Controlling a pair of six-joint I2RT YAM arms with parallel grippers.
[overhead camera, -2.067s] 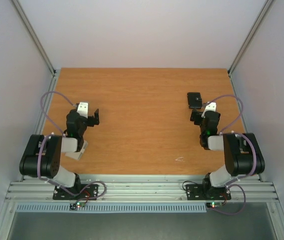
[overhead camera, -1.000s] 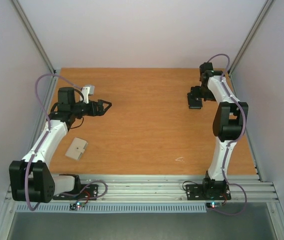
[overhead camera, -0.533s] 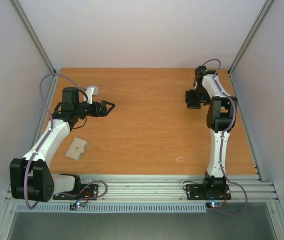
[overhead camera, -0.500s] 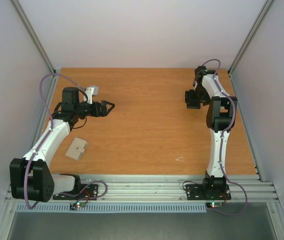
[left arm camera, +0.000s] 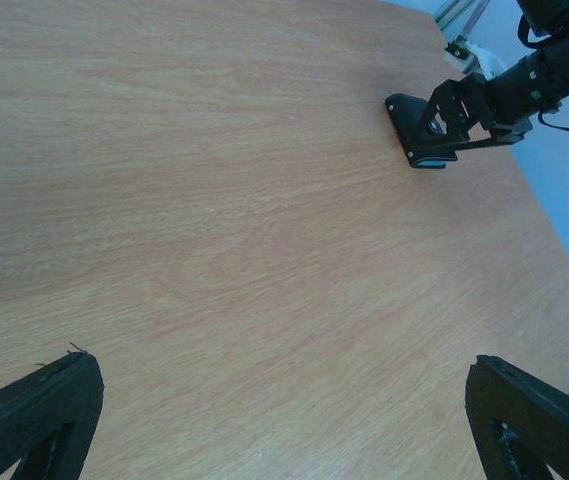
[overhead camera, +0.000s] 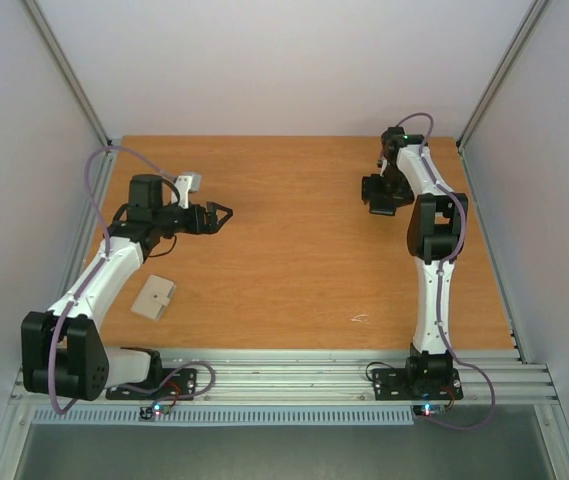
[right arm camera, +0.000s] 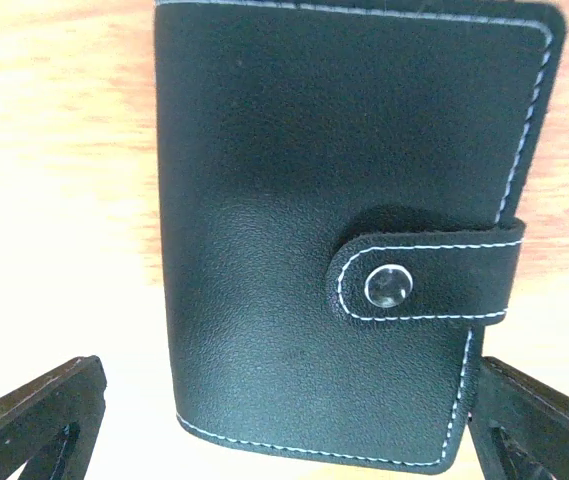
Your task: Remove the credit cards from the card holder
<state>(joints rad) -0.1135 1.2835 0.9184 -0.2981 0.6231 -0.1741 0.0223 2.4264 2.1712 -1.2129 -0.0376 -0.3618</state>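
The card holder is a black folding wallet with white stitching, lying shut on the wood with its snap tab fastened. The credit cards are hidden. My right gripper hangs open right above the holder, one finger on each side of its near edge and not touching it. From the left wrist view the holder lies far off under the right gripper. In the top view the right gripper covers most of it. My left gripper is open and empty over bare wood at the left.
A pale flat rectangular piece lies on the table beside the left arm. White walls and metal rails close in the table's left, right and far sides. The holder sits near the far right corner.
The right arm has stretched out, and its gripper has slid a little left over the holder. The left gripper has crept slightly right. Both stay open.
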